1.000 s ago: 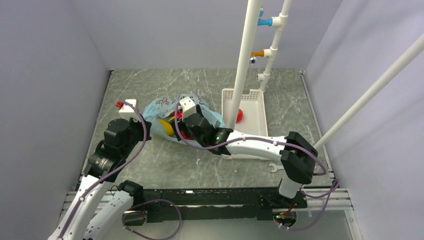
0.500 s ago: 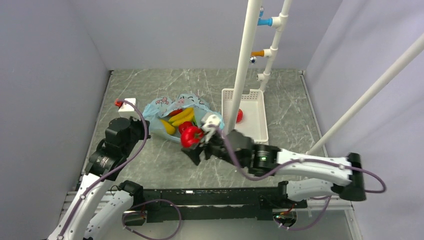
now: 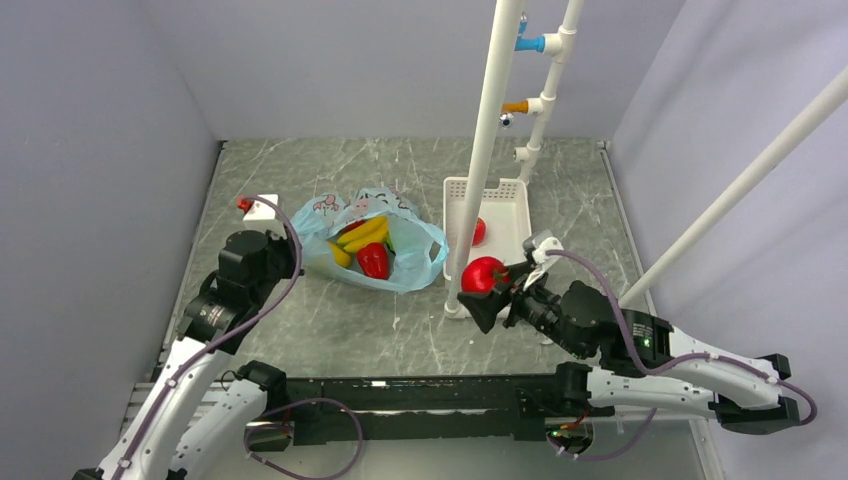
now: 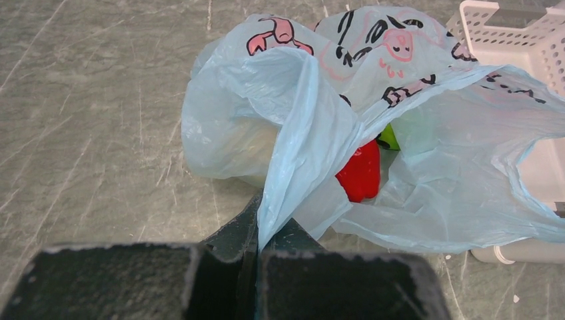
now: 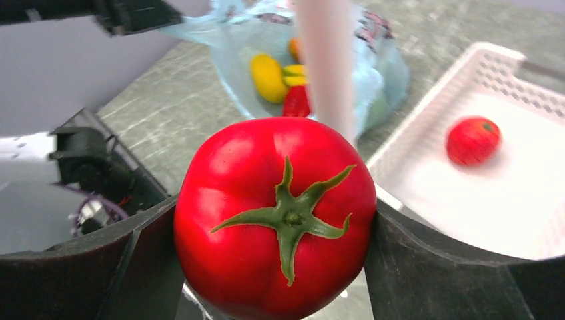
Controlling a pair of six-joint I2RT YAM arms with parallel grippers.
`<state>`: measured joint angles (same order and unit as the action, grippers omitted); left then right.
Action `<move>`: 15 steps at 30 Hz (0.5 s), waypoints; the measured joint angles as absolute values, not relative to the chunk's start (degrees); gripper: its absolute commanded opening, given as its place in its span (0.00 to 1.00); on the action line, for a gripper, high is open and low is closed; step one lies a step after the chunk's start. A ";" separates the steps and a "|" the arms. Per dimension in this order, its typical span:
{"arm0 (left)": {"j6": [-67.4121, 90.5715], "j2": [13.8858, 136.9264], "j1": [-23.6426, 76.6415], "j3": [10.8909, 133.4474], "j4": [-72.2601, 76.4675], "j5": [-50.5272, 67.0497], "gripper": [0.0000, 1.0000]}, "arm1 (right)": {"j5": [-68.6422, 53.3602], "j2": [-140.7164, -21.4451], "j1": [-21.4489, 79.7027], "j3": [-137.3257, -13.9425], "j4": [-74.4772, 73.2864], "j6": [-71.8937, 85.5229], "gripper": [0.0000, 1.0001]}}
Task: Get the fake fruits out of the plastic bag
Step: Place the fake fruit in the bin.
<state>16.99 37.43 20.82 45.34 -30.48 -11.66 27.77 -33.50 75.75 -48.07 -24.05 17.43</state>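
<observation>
R gripper (image 3: 485, 283) pulled tomato (image 3: 482, 271) from bag (image 3: 416, 263), now by basket (image 3: 516, 232).

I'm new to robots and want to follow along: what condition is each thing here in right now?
Bag: open, one edge pinched.
Left gripper: shut on the bag.
Right gripper: shut on a tomato, lifted.
Bananas: inside the bag.
Pepper: inside the bag.
Basket: holds a second tomato.
</observation>
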 measured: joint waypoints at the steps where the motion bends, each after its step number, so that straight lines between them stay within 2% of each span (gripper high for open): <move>1: 17.02 37.85 20.82 45.43 -30.52 -11.66 0.00 | 30.26 -33.30 75.75 -48.62 -26.22 19.44 0.00; 5: 16.99 39.86 20.80 47.11 -30.98 -11.42 0.00 | 42.52 -37.17 75.57 -52.03 -36.56 30.33 0.00; 8: 16.58 40.73 20.80 49.41 -31.00 -11.29 0.00 | 49.41 -44.82 72.34 -55.35 -43.88 37.26 0.00; 11: 15.81 41.74 20.80 52.34 -30.87 -10.90 0.00 | 49.84 -51.35 61.69 -56.03 -44.91 38.57 0.00; 15: 15.20 43.00 20.80 54.35 -29.78 -9.72 0.00 | 44.82 -51.96 47.86 -52.47 -41.41 34.65 0.00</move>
